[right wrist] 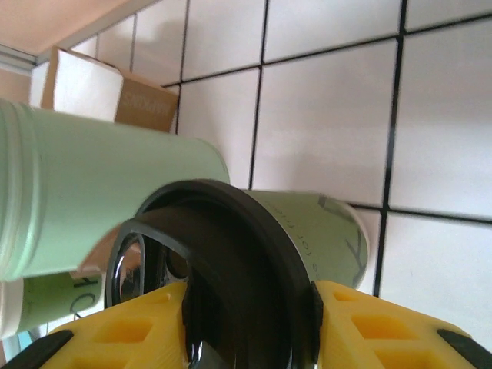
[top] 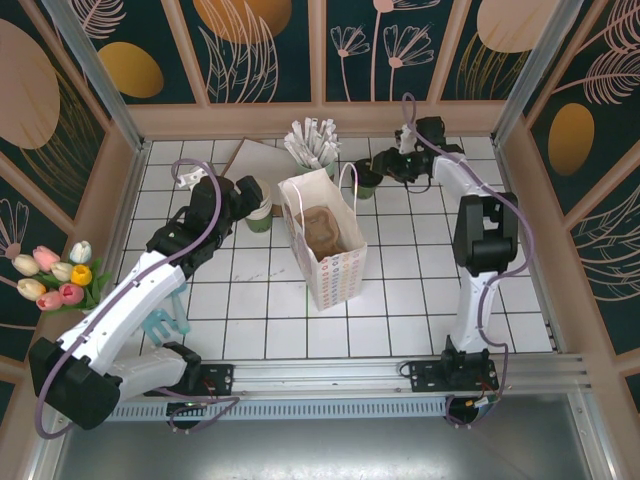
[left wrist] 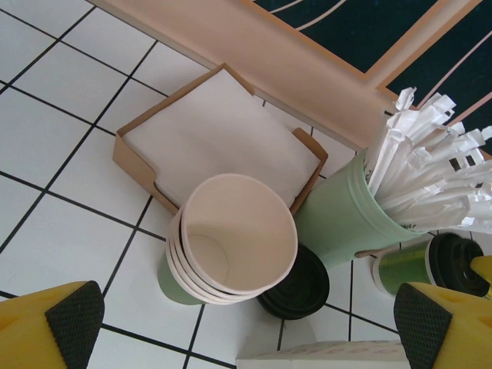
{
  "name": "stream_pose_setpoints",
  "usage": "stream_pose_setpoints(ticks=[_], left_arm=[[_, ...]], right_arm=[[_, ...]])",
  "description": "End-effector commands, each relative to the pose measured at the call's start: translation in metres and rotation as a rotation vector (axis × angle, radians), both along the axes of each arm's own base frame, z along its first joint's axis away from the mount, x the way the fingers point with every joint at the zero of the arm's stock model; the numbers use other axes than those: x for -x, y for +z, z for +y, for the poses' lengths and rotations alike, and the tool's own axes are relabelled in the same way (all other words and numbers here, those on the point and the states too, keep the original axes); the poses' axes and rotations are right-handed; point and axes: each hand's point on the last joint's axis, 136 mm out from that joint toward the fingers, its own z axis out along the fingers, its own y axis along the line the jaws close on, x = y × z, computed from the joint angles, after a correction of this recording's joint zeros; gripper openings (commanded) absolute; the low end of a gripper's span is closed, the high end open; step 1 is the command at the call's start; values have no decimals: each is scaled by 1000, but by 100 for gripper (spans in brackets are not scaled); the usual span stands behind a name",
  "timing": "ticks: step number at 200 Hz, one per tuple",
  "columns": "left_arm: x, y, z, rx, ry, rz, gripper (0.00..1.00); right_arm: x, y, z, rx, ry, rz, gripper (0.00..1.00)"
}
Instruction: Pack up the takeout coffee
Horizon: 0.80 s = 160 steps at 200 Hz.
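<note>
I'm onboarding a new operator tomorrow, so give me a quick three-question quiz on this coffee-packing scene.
1. True or false: the paper bag lies flat on its side.
2. What is the right gripper clamped on? A) the stack of cream cups B) the takeout coffee C) the napkin tray
3. Fill in: the left gripper is ____ (open or shut).
Key: 1 false, it stands upright; 2 B; 3 open.

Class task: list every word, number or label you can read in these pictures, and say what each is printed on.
No text reads clearly.
Coffee cup: dark print, too blurred.
Napkin box: faint print, unreadable.
Bag: coloured marks, too small.
Far green cup: marks cut off, unreadable.
</note>
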Motion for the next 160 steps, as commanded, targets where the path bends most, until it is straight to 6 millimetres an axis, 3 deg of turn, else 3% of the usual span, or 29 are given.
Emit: stream_pose_setpoints(ticks=[1, 160], left_arm=[[-2, 23, -9, 33, -61, -66, 99], [7, 43, -37, 87, -248, -134, 99]], right_arm=[[27, 8, -12, 48, -11, 32, 41], [167, -10, -46, 91, -111, 168, 43]])
